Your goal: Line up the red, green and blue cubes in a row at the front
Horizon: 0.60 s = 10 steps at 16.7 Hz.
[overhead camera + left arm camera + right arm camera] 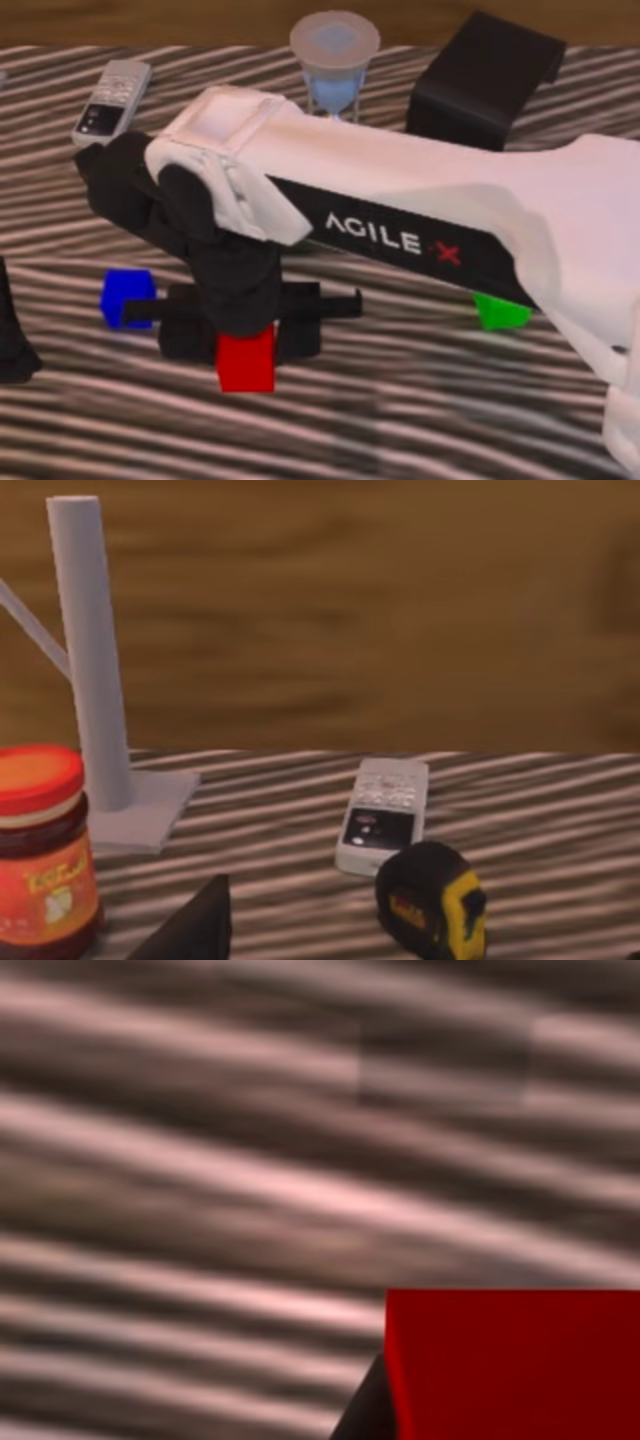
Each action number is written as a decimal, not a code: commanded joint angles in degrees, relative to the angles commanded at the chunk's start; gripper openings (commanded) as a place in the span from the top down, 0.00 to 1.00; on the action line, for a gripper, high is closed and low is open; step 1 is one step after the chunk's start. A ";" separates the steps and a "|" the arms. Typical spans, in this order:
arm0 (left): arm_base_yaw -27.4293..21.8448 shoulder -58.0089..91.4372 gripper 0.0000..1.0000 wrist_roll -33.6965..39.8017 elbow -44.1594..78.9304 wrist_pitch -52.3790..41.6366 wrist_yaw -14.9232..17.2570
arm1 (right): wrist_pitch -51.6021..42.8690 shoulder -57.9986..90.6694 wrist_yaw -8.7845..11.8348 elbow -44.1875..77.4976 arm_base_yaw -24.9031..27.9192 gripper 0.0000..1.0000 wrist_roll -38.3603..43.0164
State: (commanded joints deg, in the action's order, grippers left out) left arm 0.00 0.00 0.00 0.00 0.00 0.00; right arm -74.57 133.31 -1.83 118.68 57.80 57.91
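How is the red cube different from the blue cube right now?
The red cube is red; the blue cube is deep blue. The red cube sits right under the right gripper, partly covered by it, while the blue cube lies off to that gripper's left. The red cube is nearer the front edge of the table; the blue cube is slightly farther back. Both are small, plain cubes that look the same size.

Striped grey-and-pink table surface (400, 420) is filling most of the top view, its bands running roughly left to right. Beyond the table's far edge, a brown wood-grain backdrop (350, 610) is showing as a plain wall. Even, soft light is falling over the table; shadows are lying faint.
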 joint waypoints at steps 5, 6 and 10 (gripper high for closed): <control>0.00 0.00 0.00 0.00 0.00 0.00 0.00 | 1.12 -0.07 0.10 -1.08 -0.08 1.00 -0.07; 0.00 0.00 0.00 0.00 0.00 0.00 0.00 | 2.52 0.17 0.09 -2.23 -0.06 1.00 -0.07; 0.00 0.00 0.00 0.00 0.00 0.00 0.00 | 10.83 1.80 0.04 -8.51 0.02 1.00 0.12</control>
State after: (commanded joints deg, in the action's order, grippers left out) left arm 0.00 0.00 0.00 0.00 0.00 0.00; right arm -63.75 135.10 -1.79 110.17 57.82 58.03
